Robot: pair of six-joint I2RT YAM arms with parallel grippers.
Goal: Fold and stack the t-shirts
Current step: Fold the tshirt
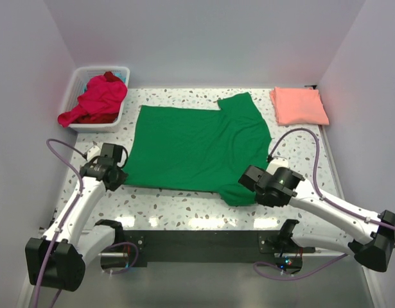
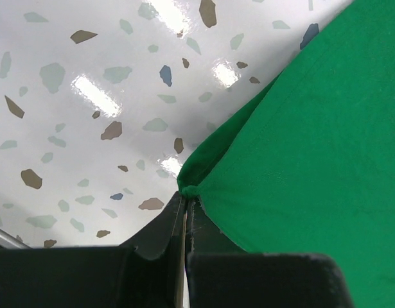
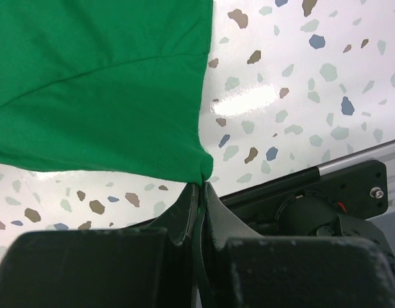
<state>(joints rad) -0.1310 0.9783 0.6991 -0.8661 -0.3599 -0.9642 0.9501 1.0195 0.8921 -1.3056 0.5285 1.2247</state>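
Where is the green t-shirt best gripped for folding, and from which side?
At its two near corners, coming from the near edge. The green t-shirt lies with that edge held up off the table; the left tool and right tool pinch those corners now.

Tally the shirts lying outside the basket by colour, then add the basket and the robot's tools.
green t-shirt: 1
salmon-pink t-shirt: 1
white basket: 1
left tool, right tool: 2
Total: 5
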